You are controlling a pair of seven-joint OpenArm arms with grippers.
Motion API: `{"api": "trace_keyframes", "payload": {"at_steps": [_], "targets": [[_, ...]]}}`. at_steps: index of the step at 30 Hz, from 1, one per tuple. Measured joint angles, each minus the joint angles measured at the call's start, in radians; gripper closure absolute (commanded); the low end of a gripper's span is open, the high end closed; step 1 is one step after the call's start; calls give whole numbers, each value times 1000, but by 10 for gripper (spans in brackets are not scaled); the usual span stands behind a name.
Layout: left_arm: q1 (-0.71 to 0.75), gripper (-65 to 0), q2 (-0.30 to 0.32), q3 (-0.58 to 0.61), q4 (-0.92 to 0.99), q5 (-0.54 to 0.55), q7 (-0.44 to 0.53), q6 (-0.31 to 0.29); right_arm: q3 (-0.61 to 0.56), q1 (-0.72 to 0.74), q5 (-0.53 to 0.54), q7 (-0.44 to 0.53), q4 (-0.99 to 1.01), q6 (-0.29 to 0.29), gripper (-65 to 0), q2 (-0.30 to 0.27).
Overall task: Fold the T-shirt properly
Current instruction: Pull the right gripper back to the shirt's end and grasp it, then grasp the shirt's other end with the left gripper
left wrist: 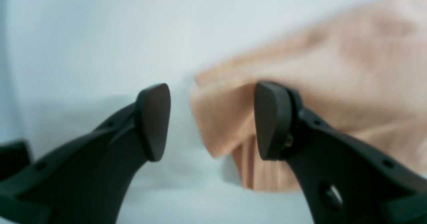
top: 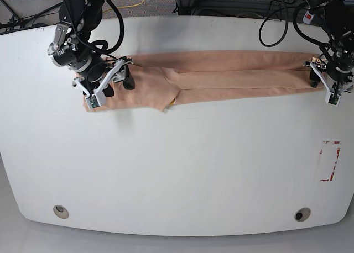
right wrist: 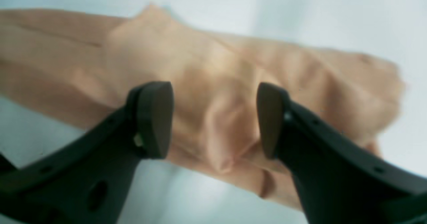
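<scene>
While the T-shirt (top: 221, 76) is laid as a long folded band across the white table (top: 177, 164), both hands (left wrist: 212, 122) (right wrist: 215, 120) are held spread, seemingly gripping nothing.

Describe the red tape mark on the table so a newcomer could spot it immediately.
Start at the white table and go to its edge on the base view's right, below the left gripper. The red tape mark sits there: a thin, broken rectangular outline, well apart from the T-shirt and the only red thing on the surface.

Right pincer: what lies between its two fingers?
In the right wrist view, wrinkled T-shirt cloth shows below the open right pincer; neither finger pinches it.
</scene>
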State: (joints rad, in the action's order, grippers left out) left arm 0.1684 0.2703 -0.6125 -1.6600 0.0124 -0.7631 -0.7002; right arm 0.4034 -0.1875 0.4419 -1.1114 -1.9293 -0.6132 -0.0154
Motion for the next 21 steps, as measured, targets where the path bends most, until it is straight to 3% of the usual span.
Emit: {"api": "trace_keyframes", "payload": {"at_steps": [3,6,11,16,21], "targets": [[1,-375,-1,-1,-31,24,-8,0,-31,0,-27,0,2,13,-377,-5],[-2,-376,0,-2,-48,132,-12,0,-60,19,-22,10,48,11,-377,-9],[-1,-385,16,-40,-56,249,-169,-1,-69,48,-18,27,179,11,-377,-8],[-3,-522,27,-125,-50,367,-241,0,-64,73,-19,31,263,11,-377,-13],[5,-546,21,-183,24,435,-269,0,-69,79,-19,34,271,11,-377,-13]]}}
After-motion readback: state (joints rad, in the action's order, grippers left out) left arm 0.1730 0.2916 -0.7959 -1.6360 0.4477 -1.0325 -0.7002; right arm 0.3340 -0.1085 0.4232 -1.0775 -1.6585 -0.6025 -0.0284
